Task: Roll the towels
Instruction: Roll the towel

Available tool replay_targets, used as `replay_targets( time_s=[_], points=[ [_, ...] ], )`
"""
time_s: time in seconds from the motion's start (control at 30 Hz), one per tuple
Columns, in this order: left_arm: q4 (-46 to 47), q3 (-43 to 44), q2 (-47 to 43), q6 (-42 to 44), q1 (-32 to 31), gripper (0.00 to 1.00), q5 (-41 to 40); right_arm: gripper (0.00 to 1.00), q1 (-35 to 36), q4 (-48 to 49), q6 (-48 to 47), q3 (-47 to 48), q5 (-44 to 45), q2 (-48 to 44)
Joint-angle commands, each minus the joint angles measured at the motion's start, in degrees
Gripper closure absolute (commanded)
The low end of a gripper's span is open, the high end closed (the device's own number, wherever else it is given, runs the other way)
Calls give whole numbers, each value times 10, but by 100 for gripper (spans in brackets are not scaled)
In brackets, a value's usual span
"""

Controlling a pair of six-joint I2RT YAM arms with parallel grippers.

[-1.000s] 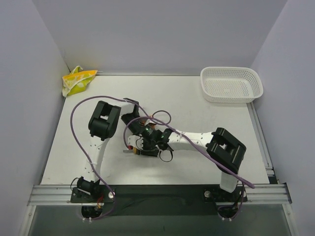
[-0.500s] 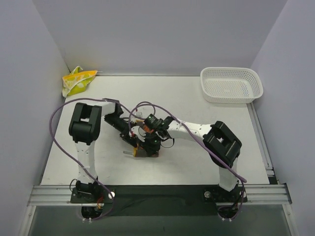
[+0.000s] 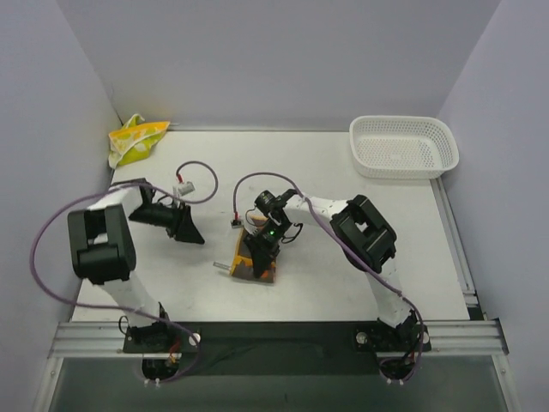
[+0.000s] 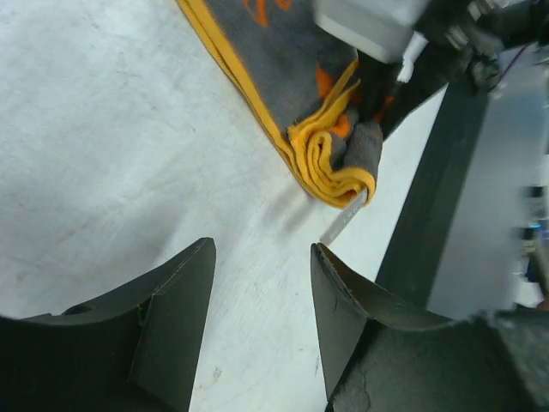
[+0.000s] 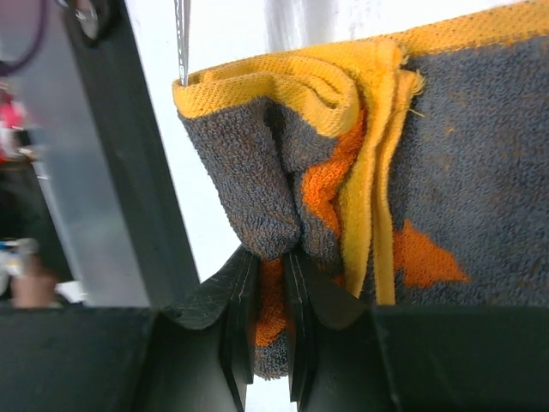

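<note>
The grey towel [image 3: 254, 264] with its orange pattern lies partly folded on the white table, near the front middle. My right gripper [image 3: 262, 247] is shut on a bunched fold of it. In the right wrist view the fingertips [image 5: 243, 283] pinch grey and orange cloth of the towel [image 5: 463, 154]. My left gripper [image 3: 190, 230] stands open, apart from the towel and to its left. In the left wrist view the left gripper [image 4: 262, 249] has bare table between its fingers, and the towel's [image 4: 283, 77] folded edge lies beyond them. The pale yellow towel [image 3: 135, 140] is crumpled in the back left corner.
A white mesh basket [image 3: 403, 147] stands at the back right. A thin clear rod [image 3: 222, 267] pokes out at the grey towel's left edge. A metal rail [image 3: 274, 336] runs along the table's near edge. Walls close in the left, back and right sides.
The left gripper has opened and swung away to the left, off the grey towel. The right gripper has shut on the towel's fold, and the towel now shows partly folded under it.
</note>
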Motion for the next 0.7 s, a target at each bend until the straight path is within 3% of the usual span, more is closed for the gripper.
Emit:
replay_targets(
  time_s=[0.0,0.1,0.2,0.33,0.4,0.43,0.67],
  points=[
    [91,-88,-123,36,-9,41,-29,100,-21,-40,25,21,-80,40],
    [157,-154,-215,42,-18,38,-49,100,-26,-41,28,23,-106,54],
    [195,-198,-315,63,-75,36,-98,100,-30,-46,32,28,-119,70],
    [334,-304,-452,38,-262,34,-201,100,-38,-48,42,46,-138,91],
    [376,-337,-510,42,-323,33,-270,100,-42,-53,52,54,-142,106],
    [409,-371,-536,44,-387,33,-296,100,-44,-55,55,62,-149,112],
    [574,-468,-568,42,-573,33,-456,100,-50,-85,45,79,-158,134]
  ],
)
